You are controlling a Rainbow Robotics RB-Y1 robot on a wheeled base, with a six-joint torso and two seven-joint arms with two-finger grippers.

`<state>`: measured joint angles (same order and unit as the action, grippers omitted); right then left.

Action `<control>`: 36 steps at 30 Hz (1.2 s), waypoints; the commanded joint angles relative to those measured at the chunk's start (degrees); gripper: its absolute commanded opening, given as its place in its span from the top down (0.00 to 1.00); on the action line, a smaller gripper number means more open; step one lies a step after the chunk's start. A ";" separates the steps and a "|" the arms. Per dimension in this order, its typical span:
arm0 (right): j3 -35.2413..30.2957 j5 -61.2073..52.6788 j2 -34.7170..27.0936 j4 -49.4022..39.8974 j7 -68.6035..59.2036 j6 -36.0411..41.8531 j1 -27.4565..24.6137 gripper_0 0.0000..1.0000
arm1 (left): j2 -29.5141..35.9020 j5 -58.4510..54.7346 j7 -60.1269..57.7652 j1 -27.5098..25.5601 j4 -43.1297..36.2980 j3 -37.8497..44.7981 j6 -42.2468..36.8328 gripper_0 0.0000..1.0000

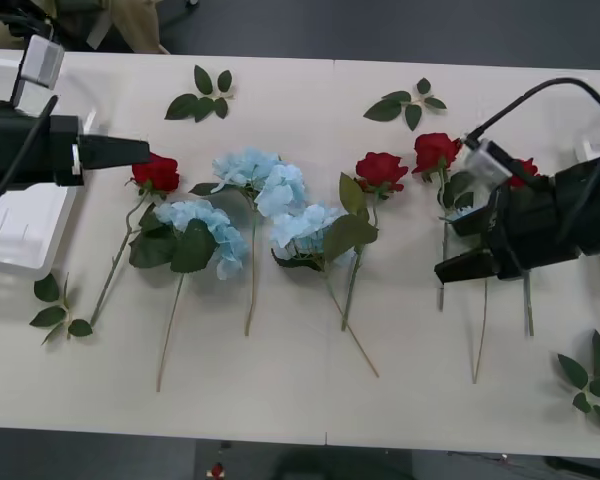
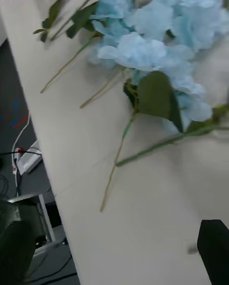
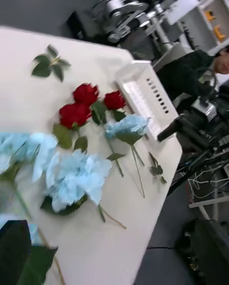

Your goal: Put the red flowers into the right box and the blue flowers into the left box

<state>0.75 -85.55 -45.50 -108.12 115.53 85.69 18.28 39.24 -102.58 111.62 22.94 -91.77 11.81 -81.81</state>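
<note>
Black right end effector [image 1: 467, 266] over red flowers [image 1: 435, 150]

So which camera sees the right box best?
The left wrist view: the right box shows whole there, past the red flowers. The front view catches just its edge behind the right gripper.

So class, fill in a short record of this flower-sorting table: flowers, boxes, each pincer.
Red flowers: four on the table; one far left, three toward the right
Blue flowers: three around the middle, one toward the right
Left box: at the table's left edge
Left pincer: tip beside the far-left rose
Right pincer: above the right-hand stems
Loose leaf sprigs: scattered
</note>
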 commanded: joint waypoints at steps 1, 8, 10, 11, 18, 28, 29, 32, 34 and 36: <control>-4.00 4.96 0.41 -1.83 -13.75 0.27 2.02 0.00 | 2.86 4.23 -4.21 0.18 4.23 0.23 -1.77 0.00; -10.85 18.41 2.34 -1.83 -28.08 0.01 2.55 0.00 | 4.36 15.39 -4.39 0.79 10.03 0.14 -1.07 0.00; -12.08 21.83 2.34 -1.83 -30.63 0.01 2.55 0.00 | 4.27 18.12 -4.57 1.14 10.03 -0.39 -1.07 0.00; -12.88 23.15 2.52 -1.74 -31.95 -0.08 2.55 0.00 | 4.36 19.26 -4.65 1.41 10.03 -0.83 -1.07 0.00; -17.53 27.90 3.22 2.03 -40.56 -0.26 2.55 0.00 | 4.27 30.25 -5.01 4.92 10.12 -8.38 1.30 0.00; -19.29 35.28 2.78 9.33 -42.58 -2.19 2.81 0.00 | 2.60 42.99 -5.18 6.59 11.26 -18.05 9.39 0.00; -19.29 36.25 2.78 10.38 -42.58 -2.54 2.90 0.00 | 2.07 44.40 -5.09 7.12 12.23 -18.40 9.39 0.00; -19.12 37.13 2.87 12.84 -42.58 -4.39 2.99 0.00 | 0.76 46.59 -4.83 8.26 14.95 -18.49 9.39 0.00; -18.68 37.48 2.87 14.69 -42.32 -6.15 2.99 0.00 | -0.04 48.44 -4.57 8.79 16.80 -18.49 9.74 0.00; -17.71 37.83 2.87 16.80 -42.14 -8.70 2.99 0.00 | -0.91 50.46 -4.30 9.41 18.65 -18.49 10.35 0.00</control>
<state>-17.97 -48.27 -42.60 -92.48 74.81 79.13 19.16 38.59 -54.02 107.91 29.68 -74.10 -7.18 -72.82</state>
